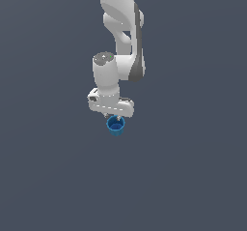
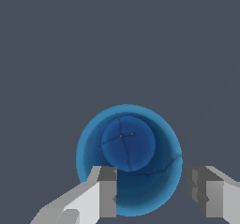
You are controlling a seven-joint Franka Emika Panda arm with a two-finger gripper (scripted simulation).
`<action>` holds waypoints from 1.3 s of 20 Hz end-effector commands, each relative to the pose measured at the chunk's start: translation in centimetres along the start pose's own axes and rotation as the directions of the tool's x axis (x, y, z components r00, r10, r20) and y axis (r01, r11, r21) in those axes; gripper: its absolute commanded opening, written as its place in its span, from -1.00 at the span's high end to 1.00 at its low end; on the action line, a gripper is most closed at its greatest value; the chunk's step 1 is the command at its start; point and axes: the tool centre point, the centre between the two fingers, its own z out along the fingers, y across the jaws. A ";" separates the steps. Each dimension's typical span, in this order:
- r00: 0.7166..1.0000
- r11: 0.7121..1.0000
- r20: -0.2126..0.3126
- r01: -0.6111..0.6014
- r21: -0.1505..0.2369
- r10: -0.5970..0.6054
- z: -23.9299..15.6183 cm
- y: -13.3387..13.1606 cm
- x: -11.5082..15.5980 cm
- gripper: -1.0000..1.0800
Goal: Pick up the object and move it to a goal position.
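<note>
Hanging near the middle of the exterior frame, the gripper has its fingers spread around the blue cup, one inside the rim; grasping, lifting and moving it seem left to do

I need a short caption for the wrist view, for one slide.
Wrist view: the gripper hangs above the blue cup, one finger over its hollow, the other beside its rim.
</note>
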 end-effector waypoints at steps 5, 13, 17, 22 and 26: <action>0.996 0.997 -0.045 -0.075 0.005 0.075 0.8 1.7 -0.6 -0.23; 0.992 0.994 -0.064 -0.107 0.007 0.107 1.1 2.5 -1.0 -0.23; 0.993 0.995 -0.061 -0.104 0.006 0.104 1.3 2.5 -0.9 -0.23; 0.992 0.994 -0.063 -0.106 0.007 0.106 2.8 2.5 -0.9 -0.23; 0.992 0.994 -0.063 -0.107 0.007 0.108 3.7 2.5 -0.9 -0.23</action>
